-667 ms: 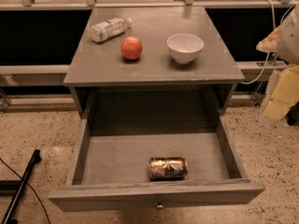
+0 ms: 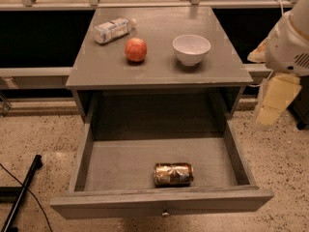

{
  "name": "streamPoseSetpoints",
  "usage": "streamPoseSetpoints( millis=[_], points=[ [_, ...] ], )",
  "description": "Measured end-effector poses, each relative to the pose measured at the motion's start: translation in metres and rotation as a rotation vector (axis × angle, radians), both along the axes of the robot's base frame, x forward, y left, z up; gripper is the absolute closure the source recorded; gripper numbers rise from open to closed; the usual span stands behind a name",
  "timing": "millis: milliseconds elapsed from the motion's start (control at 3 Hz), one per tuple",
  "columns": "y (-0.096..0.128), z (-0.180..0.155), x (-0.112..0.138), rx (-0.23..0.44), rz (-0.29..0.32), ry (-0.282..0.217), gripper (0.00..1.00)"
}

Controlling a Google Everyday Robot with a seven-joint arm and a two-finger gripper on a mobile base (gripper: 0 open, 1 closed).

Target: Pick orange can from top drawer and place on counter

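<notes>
Orange can (image 2: pixel 173 174) is lying on its side at the 6 o'clock end of the open top drawer (image 2: pixel 120 203), right by the front panel. Gripper (image 2: pixel 276 100) hangs at 3 o'clock, well apart from it, and it's released. Looks like the reach has just started. Next move would be swinging over and dropping down onto the can.

orange can (image 2: pixel 174 174) shiny metal | counter (image 2: pixel 159 71) matt | pincer (image 2: pixel 273 105) far rt, pale plastic
</notes>
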State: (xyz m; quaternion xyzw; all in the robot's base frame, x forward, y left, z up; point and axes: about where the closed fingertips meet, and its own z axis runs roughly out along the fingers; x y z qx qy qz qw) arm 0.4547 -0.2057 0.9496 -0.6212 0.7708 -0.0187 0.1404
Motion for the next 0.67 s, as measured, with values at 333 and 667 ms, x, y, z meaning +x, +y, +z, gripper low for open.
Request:
streamPoseSetpoints(
  millis=[333,667],
  points=[
    [0.026,-0.037,0.006,-0.024,0.089,-0.002,0.00],
    [0.065,-0.109,0.003,-0.008,0.177,0.005,0.00]
  ],
)
